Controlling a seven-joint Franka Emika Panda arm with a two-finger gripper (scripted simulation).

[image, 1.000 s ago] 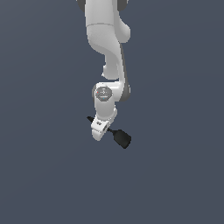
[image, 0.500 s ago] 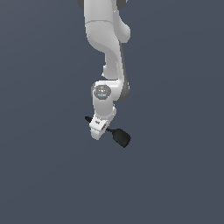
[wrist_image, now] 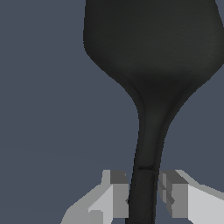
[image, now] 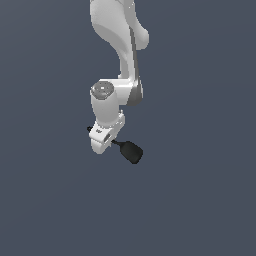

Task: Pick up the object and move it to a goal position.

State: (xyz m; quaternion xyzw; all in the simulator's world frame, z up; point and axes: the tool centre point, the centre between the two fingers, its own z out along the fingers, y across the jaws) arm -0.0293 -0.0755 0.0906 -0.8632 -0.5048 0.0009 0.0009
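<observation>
Utensil [wrist_image: 146,87] has risen from where it was a second ago, handle between the narrowed jaws, so lifting is under way.

Plain backdrop only

A flat, matte slate-grey table [image: 200,200] fills both views, uniform in tone, with nothing else resting on it.
</observation>
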